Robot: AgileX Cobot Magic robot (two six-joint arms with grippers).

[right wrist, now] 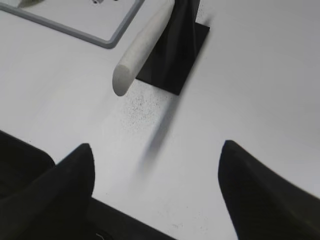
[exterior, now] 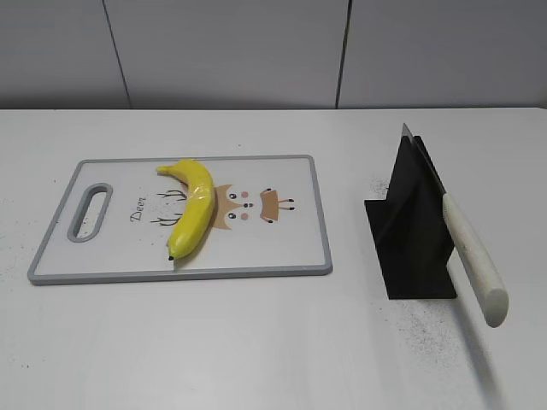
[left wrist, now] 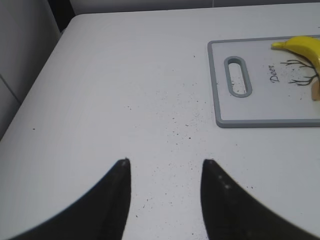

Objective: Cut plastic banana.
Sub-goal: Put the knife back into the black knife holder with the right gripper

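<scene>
Left gripper (left wrist: 165,167) gapes, well apart from plastic banana (left wrist: 304,47).

Right claw (right wrist: 155,170) gapes wide — knife handle (right wrist: 142,47) juts from black stand (right wrist: 175,50).

I think I am in a test room, like a lab. My white table (exterior: 256,342) is speckled with dark specks, with plain grey wall panels (exterior: 231,51) behind it. A toy banana (exterior: 192,209) lies on a cutting board (exterior: 282,248).
</scene>
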